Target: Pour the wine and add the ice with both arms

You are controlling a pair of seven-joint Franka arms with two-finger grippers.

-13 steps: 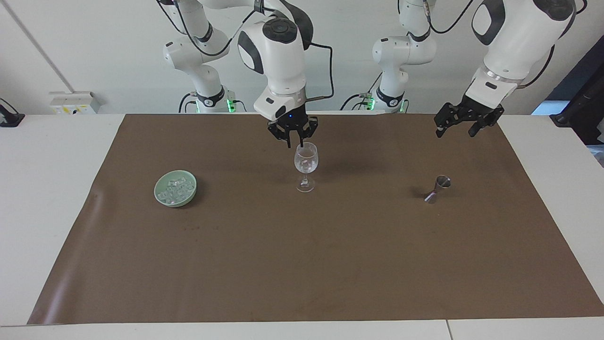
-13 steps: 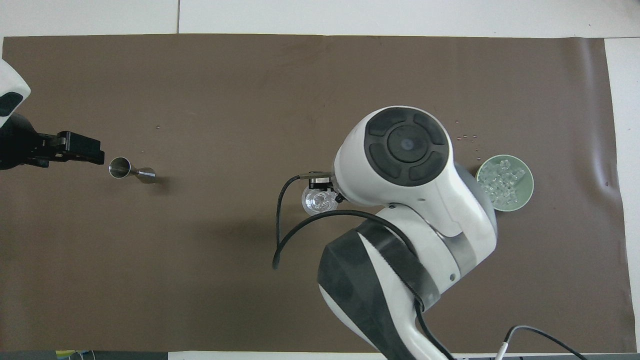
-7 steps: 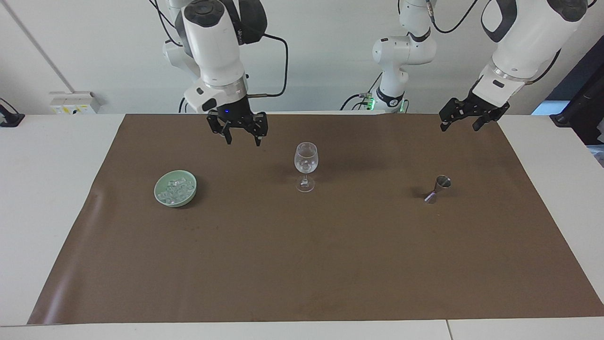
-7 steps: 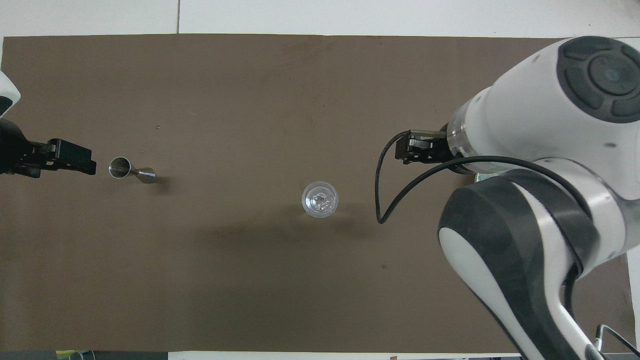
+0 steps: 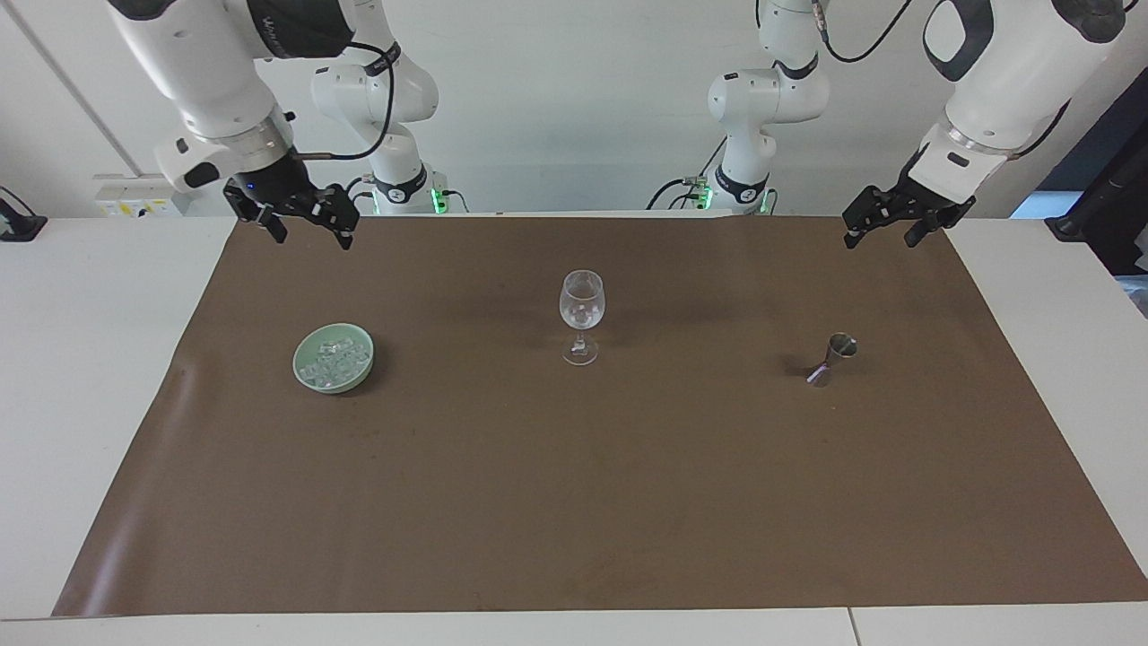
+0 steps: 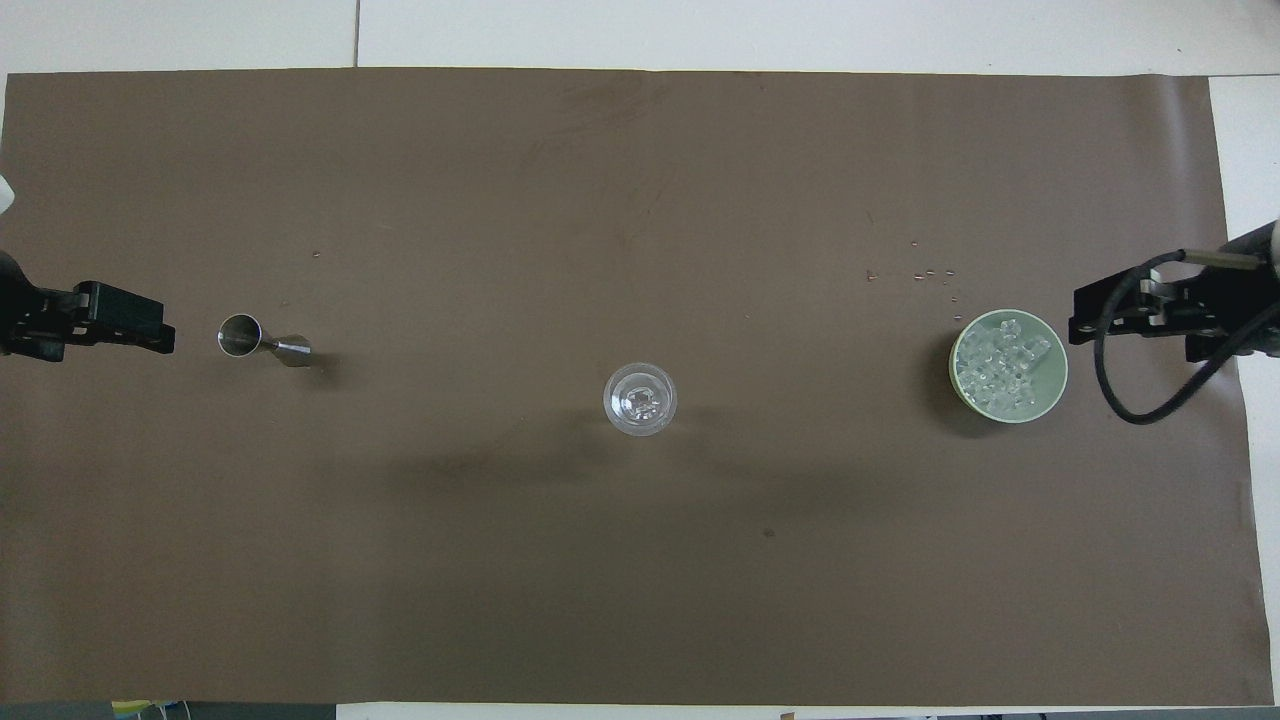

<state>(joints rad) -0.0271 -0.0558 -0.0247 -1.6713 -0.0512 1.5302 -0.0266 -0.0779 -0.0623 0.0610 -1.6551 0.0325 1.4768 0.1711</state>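
A clear stemmed wine glass (image 5: 582,309) stands upright mid-mat, with a few pieces of ice (image 5: 582,316) in its bowl; it also shows in the overhead view (image 6: 640,399). More ice (image 5: 334,361) fills a green bowl (image 5: 300,368) toward the right arm's end, and both show from overhead: the ice (image 6: 1005,365) and the bowl (image 6: 958,350). My right gripper (image 5: 309,235) (image 6: 1085,322) is open and empty, raised over the mat at its own end, near the bowl. My left gripper (image 5: 879,239) is open and empty, raised over the mat's edge at its own end (image 6: 150,332).
A small metal jigger (image 5: 834,357) stands tilted on the brown mat (image 5: 574,502) toward the left arm's end, also seen from overhead (image 6: 262,340). A few tiny specks (image 6: 930,272) lie on the mat just farther from the robots than the bowl.
My right gripper rose from just over the wine glass and swung away to its own end of the table. My left gripper drew back a little toward the mat's edge.
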